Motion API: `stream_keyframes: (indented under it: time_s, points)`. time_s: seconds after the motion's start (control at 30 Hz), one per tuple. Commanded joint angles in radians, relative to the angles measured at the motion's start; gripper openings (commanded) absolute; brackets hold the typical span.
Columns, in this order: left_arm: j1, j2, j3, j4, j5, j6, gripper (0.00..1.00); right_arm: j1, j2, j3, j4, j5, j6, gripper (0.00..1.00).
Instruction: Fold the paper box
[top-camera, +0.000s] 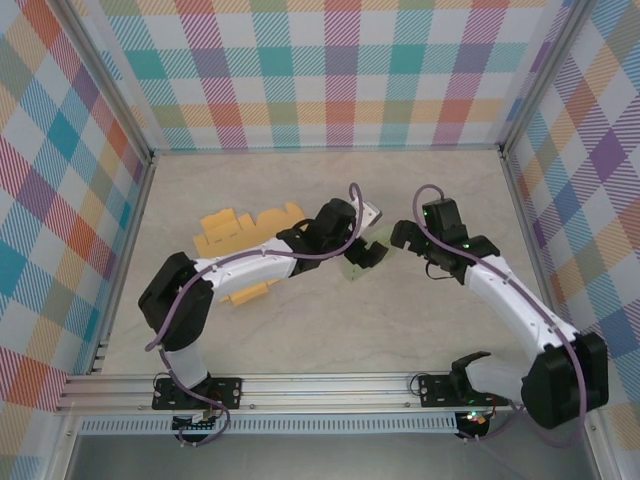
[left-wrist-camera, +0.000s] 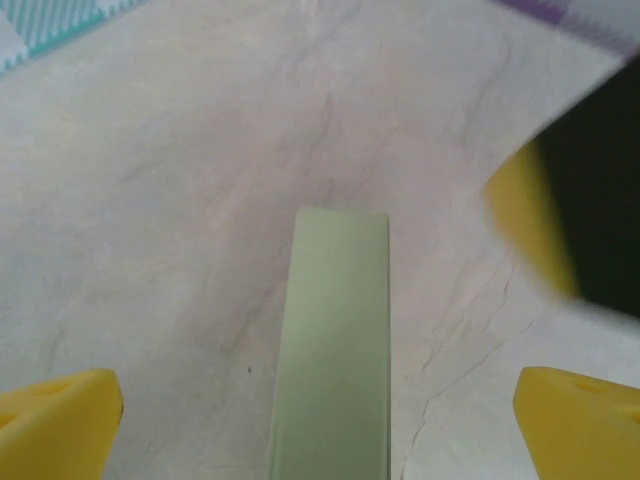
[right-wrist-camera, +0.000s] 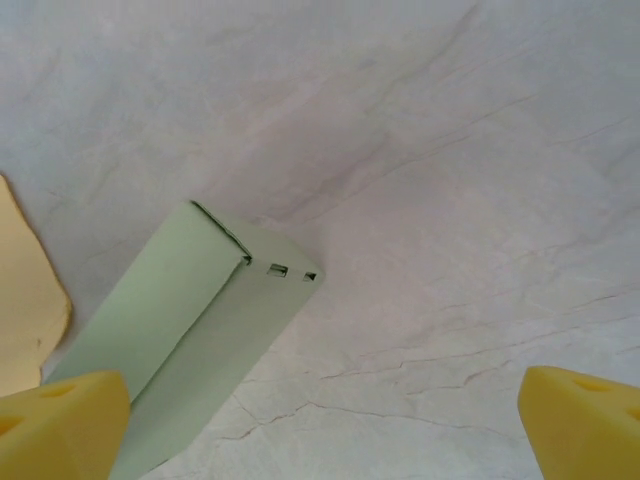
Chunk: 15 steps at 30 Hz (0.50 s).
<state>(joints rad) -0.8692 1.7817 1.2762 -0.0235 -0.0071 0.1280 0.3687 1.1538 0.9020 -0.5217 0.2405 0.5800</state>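
Paper box (right-wrist-camera: 190, 320), long axis diagonal, between left gripper (left-wrist-camera: 320, 425) and right gripper (right-wrist-camera: 320, 430), jaws spread

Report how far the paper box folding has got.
Done: the green paper box lies on the table, folded into a long narrow shape with small slots at one end. In hand: nothing; the left hand and right hand stand open above it, gripping nothing. Left: the yellow box blanks lie flat, unfolded; whether the green box is fully closed I cannot tell.
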Motion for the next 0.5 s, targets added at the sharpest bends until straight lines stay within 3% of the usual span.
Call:
stream_keyframes:
  time_s: [0.0, 0.13, 0.37, 0.47]
  points:
    - [-0.005, 0.06, 0.031, -0.1, 0.01, 0.103, 1.0, 0.009, -0.075, 0.031, -0.086, 0.119, 0.024, 1.0]
    - [-0.007, 0.116, 0.079, -0.146, -0.013, 0.129, 0.93, 0.008, -0.147, 0.013, -0.125, 0.182, 0.026, 1.0]
    - [-0.013, 0.186, 0.153, -0.214, -0.075, 0.187, 0.65, 0.009, -0.249, -0.022, -0.136, 0.214, 0.029, 1.0]
    - [-0.022, 0.205, 0.171, -0.22, -0.144, 0.243, 0.64, 0.009, -0.284, -0.032, -0.132, 0.212, 0.027, 1.0]
